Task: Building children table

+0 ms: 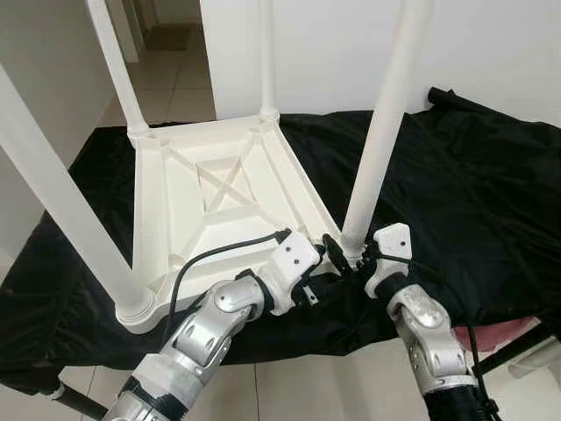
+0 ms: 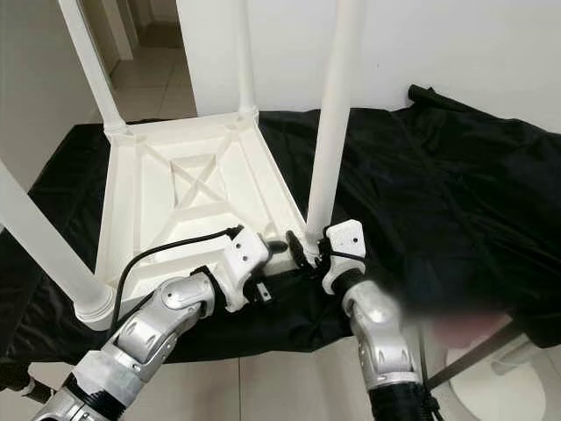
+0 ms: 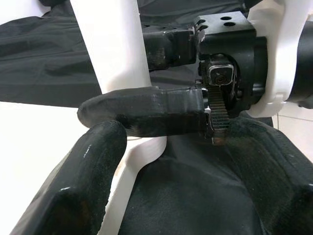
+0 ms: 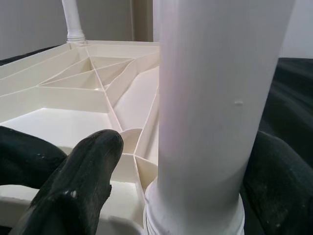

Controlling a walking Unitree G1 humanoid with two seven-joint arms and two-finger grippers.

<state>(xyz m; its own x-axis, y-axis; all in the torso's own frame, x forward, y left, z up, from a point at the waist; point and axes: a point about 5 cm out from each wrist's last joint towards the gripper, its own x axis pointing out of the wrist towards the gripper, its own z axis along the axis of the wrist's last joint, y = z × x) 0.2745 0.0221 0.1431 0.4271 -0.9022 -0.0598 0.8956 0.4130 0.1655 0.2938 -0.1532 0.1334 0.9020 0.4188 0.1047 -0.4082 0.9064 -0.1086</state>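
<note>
A black cloth (image 1: 473,193) covers the bench, and on it, toward the left, lies the white children's table top (image 1: 219,193) turned underside up, its ribbed cross bracing showing. Four white legs stand upright from its corners: the near-left leg (image 1: 61,202), the far-left leg (image 1: 118,70), the far-right leg (image 1: 267,57) and the near-right leg (image 1: 381,132). All four look seated in their sockets, so the build seems mostly done; judging by where the arms are, what remains is pressing or twisting the near-right leg fully home, then turning the table upright. Both arms meet at the base of that leg. The left pincer (image 1: 336,252) comes in from the left with its fingers (image 3: 142,112) apart, close to the leg but not holding it. The right pincer (image 1: 361,259) reaches from the right, its fingers (image 4: 83,176) straddling the same leg close to its collar, but not closed on it.
</note>
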